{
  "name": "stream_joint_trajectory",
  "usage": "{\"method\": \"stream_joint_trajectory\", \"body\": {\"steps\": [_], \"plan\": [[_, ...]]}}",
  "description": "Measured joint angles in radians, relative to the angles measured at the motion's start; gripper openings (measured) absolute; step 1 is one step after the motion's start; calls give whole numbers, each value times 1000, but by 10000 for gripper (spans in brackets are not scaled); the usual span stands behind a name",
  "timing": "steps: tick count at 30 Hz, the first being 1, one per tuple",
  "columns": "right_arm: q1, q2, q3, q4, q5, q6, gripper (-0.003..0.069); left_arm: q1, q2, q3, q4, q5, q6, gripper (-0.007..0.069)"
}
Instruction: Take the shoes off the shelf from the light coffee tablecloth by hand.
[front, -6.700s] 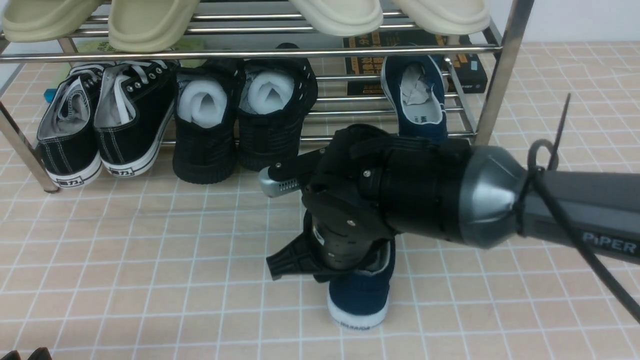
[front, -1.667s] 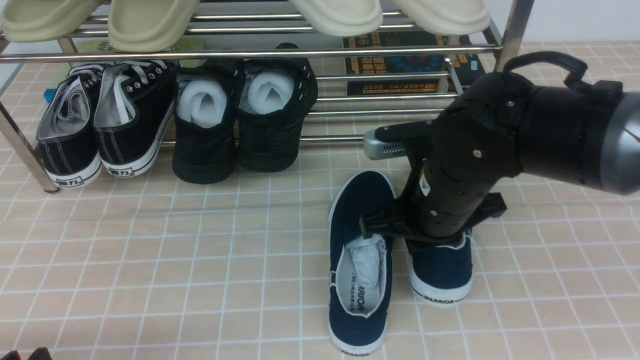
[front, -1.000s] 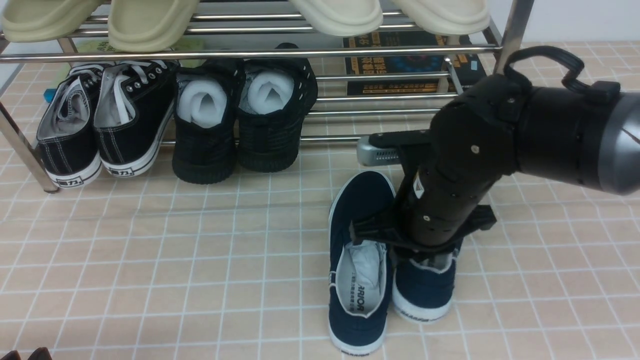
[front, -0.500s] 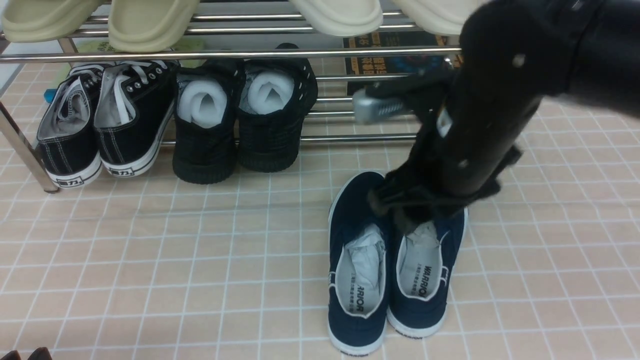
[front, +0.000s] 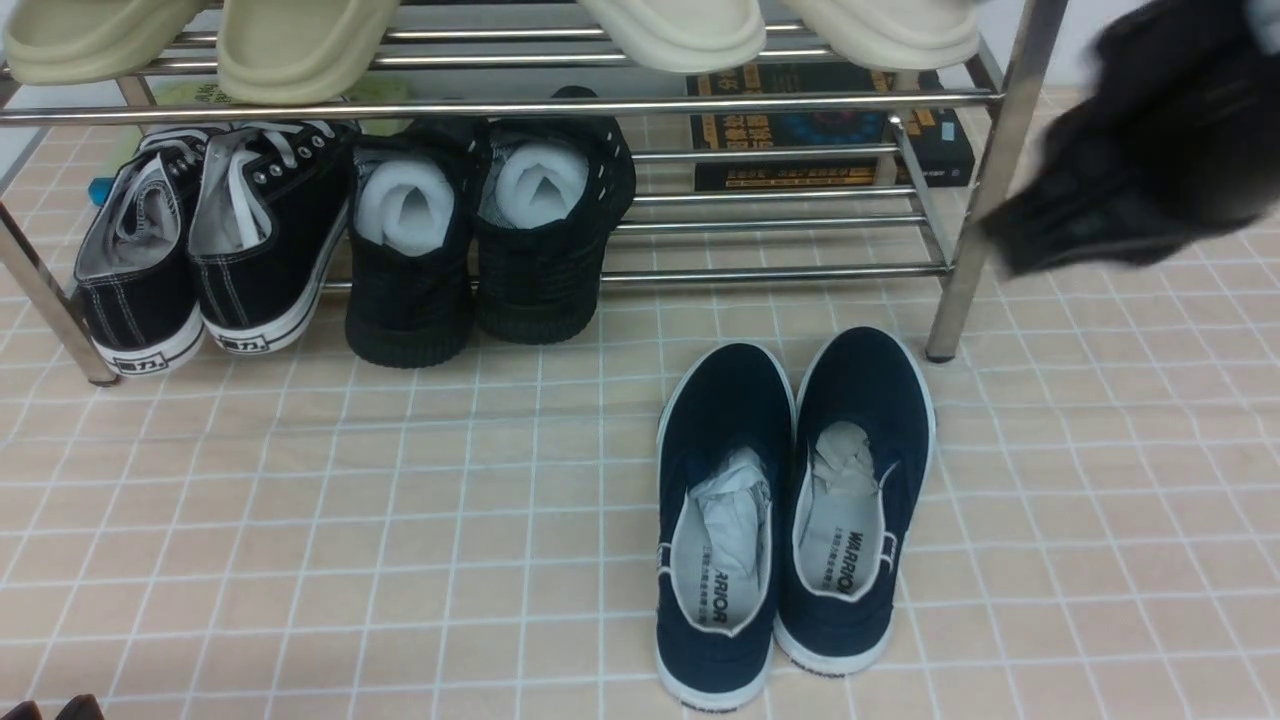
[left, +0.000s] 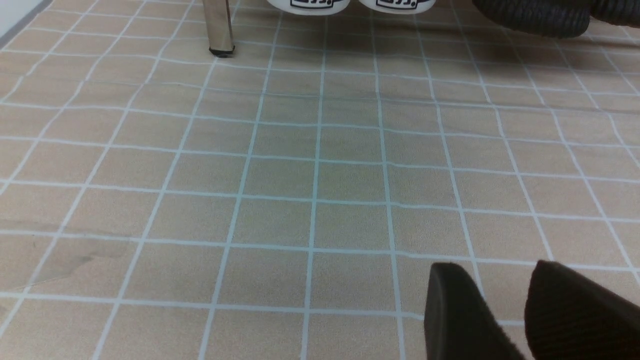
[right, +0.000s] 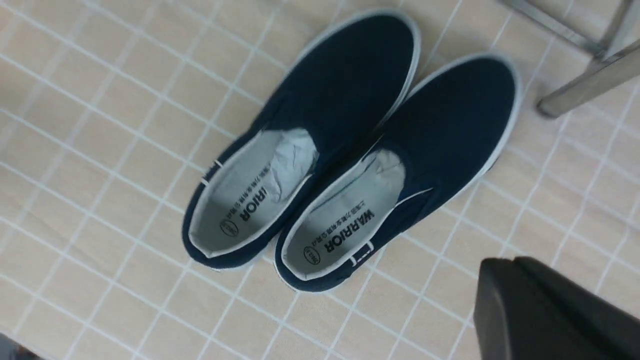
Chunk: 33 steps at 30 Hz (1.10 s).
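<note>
shoes (front: 740, 430): pair side by side, touching, flat on the light coffee tablecloth (front: 350, 520), toes to 12 o'clock
shelf (front: 985, 180): at 12 o'clock of shoes, apart
right gripper (right: 505, 285): clenched, empty, 2 o'clock of shoes
left gripper (left: 495, 270): released, empty, over the cloth

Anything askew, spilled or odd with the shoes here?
Nothing stands out. The navy shoes sit upright, side by side on the tablecloth before the shelf, the right one angled slightly against its mate.
</note>
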Motion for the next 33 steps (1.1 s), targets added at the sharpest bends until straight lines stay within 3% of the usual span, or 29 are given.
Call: {"method": "stream_joint_trajectory", "body": {"steps": [6, 12, 17, 19, 23, 28, 33], "plan": [[0, -268, 83, -8, 6, -5, -16, 0, 0, 0, 0, 0, 0, 241], [0, -605, 315, -31, -3, -3, -15, 0, 0, 0, 0, 0, 0, 241], [0, -875, 616, -35, -312, -3, -13, 0, 0, 0, 0, 0, 0, 241], [0, -986, 802, -36, -563, -3, -13, 0, 0, 0, 0, 0, 0, 241], [0, -1071, 1016, -48, -860, -2, -10, 0, 0, 0, 0, 0, 0, 241], [0, -1079, 1130, -53, -998, -2, -8, 0, 0, 0, 0, 0, 0, 241], [0, -1079, 1147, -53, -1007, -2, -7, 0, 0, 0, 0, 0, 0, 241]]}}
